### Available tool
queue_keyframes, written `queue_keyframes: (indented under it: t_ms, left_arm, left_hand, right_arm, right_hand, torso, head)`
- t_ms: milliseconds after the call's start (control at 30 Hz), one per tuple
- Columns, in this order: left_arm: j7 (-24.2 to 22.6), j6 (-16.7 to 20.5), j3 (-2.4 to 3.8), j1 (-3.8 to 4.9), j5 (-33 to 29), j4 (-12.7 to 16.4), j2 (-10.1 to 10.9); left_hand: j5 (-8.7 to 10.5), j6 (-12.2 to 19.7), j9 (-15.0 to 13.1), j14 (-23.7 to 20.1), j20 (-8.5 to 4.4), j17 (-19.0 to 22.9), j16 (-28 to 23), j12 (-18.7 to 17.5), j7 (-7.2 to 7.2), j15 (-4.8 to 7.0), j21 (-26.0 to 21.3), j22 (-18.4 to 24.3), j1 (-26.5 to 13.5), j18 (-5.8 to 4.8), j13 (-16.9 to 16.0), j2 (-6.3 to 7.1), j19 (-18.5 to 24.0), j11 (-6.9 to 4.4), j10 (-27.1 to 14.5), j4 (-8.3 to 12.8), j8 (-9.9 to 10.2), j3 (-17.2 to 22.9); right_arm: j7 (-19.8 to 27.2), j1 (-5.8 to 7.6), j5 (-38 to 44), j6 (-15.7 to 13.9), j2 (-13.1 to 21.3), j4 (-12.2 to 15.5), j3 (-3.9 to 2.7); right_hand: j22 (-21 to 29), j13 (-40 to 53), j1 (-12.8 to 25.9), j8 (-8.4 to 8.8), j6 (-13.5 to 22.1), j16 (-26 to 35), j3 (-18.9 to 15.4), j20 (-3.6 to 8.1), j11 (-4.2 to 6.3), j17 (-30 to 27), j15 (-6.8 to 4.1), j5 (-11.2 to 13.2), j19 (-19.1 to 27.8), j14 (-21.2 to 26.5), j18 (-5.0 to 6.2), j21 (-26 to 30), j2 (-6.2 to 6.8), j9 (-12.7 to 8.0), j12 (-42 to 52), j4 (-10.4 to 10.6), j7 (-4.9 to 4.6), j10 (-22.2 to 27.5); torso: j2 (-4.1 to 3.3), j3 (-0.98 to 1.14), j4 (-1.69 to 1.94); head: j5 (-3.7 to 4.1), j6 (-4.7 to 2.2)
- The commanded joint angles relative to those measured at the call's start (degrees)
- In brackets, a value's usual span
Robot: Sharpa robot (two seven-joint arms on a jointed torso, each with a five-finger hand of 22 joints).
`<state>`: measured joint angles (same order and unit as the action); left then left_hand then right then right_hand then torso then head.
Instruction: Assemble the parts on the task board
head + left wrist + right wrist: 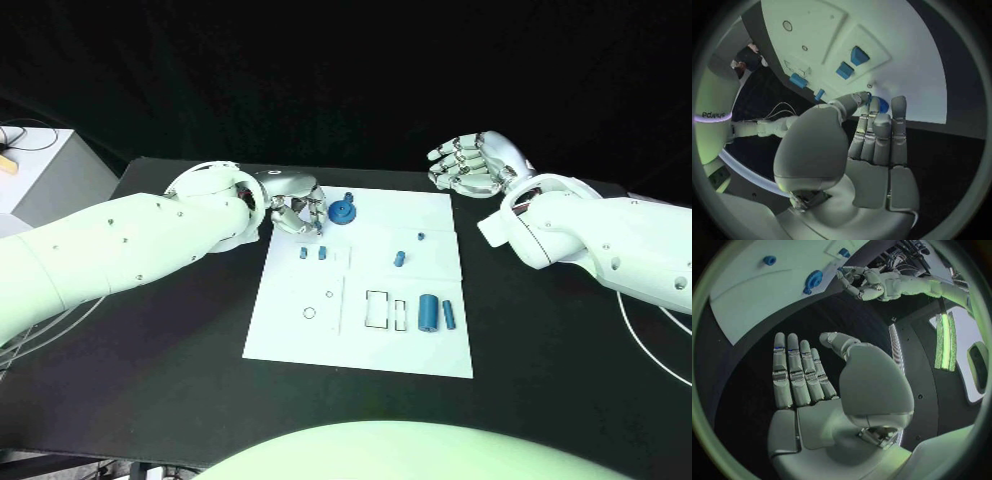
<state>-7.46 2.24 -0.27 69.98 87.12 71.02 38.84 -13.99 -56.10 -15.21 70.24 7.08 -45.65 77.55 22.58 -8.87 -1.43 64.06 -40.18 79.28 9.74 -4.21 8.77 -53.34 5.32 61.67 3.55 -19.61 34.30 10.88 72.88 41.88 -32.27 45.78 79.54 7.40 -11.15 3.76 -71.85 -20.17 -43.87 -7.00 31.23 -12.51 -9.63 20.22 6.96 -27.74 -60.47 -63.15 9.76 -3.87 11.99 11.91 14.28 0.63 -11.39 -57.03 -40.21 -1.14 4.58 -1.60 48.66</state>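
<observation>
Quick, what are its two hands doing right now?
Left hand: open, fingers beside the round blue part, not gripping it.
Right hand: open, empty.

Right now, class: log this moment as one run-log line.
left hand: at blue round part, hold unclear | right hand: open, off task board | large cylinder: lying on board

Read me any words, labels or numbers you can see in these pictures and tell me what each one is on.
"edueys": that is how the dark lettering on the robot's white body reads in the left wrist view; it looks mirrored, so the reading is uncertain.
Task board: only printed outlines, no legible text.
</observation>
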Motion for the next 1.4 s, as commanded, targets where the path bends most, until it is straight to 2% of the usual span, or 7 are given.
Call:
queue_keyframes:
  t_ms: [33,267,467,600,800,1067,1400]
  left_arm:
    - [0.60,-1.41,0.09,0.05,-0.35,-0.28,0.01]
    - [0.58,-2.10,0.10,0.05,-0.43,-1.07,-0.78]
    - [0.74,-2.52,0.08,0.04,-0.41,-1.97,-1.58]
    - [0.88,-2.78,0.06,0.03,-0.16,-2.86,-2.08]
    - [0.84,-3.63,0.01,0.02,-0.19,-3.19,-2.60]
    - [1.01,-4.88,-0.11,0.01,-0.36,-3.24,-2.90]
    - [1.15,-5.54,-0.22,0.00,-0.25,-3.53,-2.86]
  left_hand:
    - [-0.22,-0.45,-0.15,-0.03,-0.03,0.13,0.12,-0.28,-0.12,0.16,-0.27,0.06,-0.24,0.93,-0.09,-0.11,0.03,-0.08,0.52,0.02,0.12,-0.37]
    - [-0.20,-0.50,-0.20,0.01,-0.04,0.02,0.15,-0.41,-0.12,0.15,-0.33,0.11,-0.38,0.91,-0.12,-0.12,0.04,-0.07,0.63,-0.06,0.16,-0.50]
    - [-0.19,-0.53,-0.23,0.08,-0.05,-0.15,0.21,-0.46,-0.09,0.16,-0.35,0.13,-0.43,0.91,-0.14,-0.13,0.04,-0.08,0.69,-0.09,0.17,-0.56]
    - [-0.18,-0.54,-0.24,0.12,-0.05,-0.24,0.23,-0.49,-0.08,0.16,-0.37,0.14,-0.44,0.91,-0.15,-0.12,0.04,-0.10,0.72,-0.10,0.18,-0.59]
    - [-0.18,-0.54,-0.25,0.12,-0.06,-0.25,0.24,-0.51,-0.06,0.15,-0.38,0.15,-0.47,0.91,-0.16,-0.11,0.04,-0.10,0.74,-0.10,0.19,-0.63]
    - [-0.17,-0.53,-0.27,0.04,-0.06,-0.09,0.20,-0.55,-0.05,0.16,-0.40,0.16,-0.48,0.91,-0.18,-0.10,0.05,-0.11,0.75,-0.10,0.22,-0.66]
    - [-0.17,-0.50,-0.29,0.00,-0.07,-0.06,0.20,-0.62,-0.01,0.17,-0.44,0.19,-0.46,0.91,-0.20,-0.09,0.07,-0.14,0.79,-0.08,0.27,-0.71]
  right_arm:
    - [0.74,-0.03,0.17,0.63,-0.02,0.04,-0.01]
    - [0.73,-0.03,0.17,0.68,-0.18,-0.03,-0.01]
    - [0.74,-0.04,0.17,0.68,-0.28,-0.07,-0.01]
    - [0.73,-0.05,0.17,0.67,-0.29,-0.04,-0.01]
    - [0.73,-0.05,0.17,0.67,-0.32,-0.03,-0.01]
    - [0.73,-0.05,0.20,0.70,-0.33,-0.09,-0.01]
    - [0.74,-0.05,0.21,0.70,-0.30,-0.10,-0.01]
  right_hand:
    - [0.05,-0.09,0.43,-0.34,0.34,0.38,-0.13,-0.12,-0.46,-0.05,-0.15,-0.39,-0.43,-0.44,0.66,-0.12,-0.29,-0.05,-0.21,-0.31,-2.69,-0.09]
    - [0.05,-0.09,0.43,-0.34,0.34,0.38,-0.13,-0.12,-0.46,-0.05,-0.15,-0.39,-0.43,-0.44,0.66,-0.12,-0.29,-0.05,-0.21,-0.31,-2.69,-0.09]
    - [0.05,-0.09,0.43,-0.34,0.34,0.38,-0.13,-0.12,-0.46,-0.05,-0.15,-0.39,-0.43,-0.44,0.66,-0.12,-0.29,-0.05,-0.21,-0.31,-2.69,-0.09]
    - [0.05,-0.09,0.43,-0.34,0.34,0.38,-0.13,-0.12,-0.46,-0.05,-0.15,-0.39,-0.43,-0.44,0.66,-0.12,-0.29,-0.05,-0.21,-0.31,-2.69,-0.09]
    - [0.05,-0.09,0.43,-0.34,0.34,0.38,-0.13,-0.12,-0.46,-0.05,-0.15,-0.39,-0.43,-0.44,0.66,-0.12,-0.29,-0.05,-0.21,-0.31,-2.69,-0.09]
    - [0.05,-0.09,0.43,-0.34,0.34,0.38,-0.13,-0.12,-0.46,-0.05,-0.15,-0.39,-0.43,-0.44,0.66,-0.12,-0.29,-0.05,-0.21,-0.31,-2.69,-0.09]
    - [0.05,-0.09,0.43,-0.34,0.34,0.38,-0.13,-0.12,-0.46,-0.05,-0.15,-0.39,-0.43,-0.44,0.66,-0.12,-0.29,-0.05,-0.21,-0.31,-2.69,-0.09]
  torso:
    - [0.04,0.07,0.01]
    - [0.00,0.02,0.02]
    - [-0.06,0.10,-0.09]
    - [-0.05,0.14,0.00]
    - [-0.03,0.01,0.03]
    - [-0.03,0.01,-0.09]
    - [0.00,0.00,0.00]
  head:
    - [0.03,0.04]
    - [0.01,0.02]
    - [-0.04,0.04]
    - [0.00,0.05]
    - [-0.10,0.20]
    - [-0.29,0.28]
    - [-0.25,0.47]
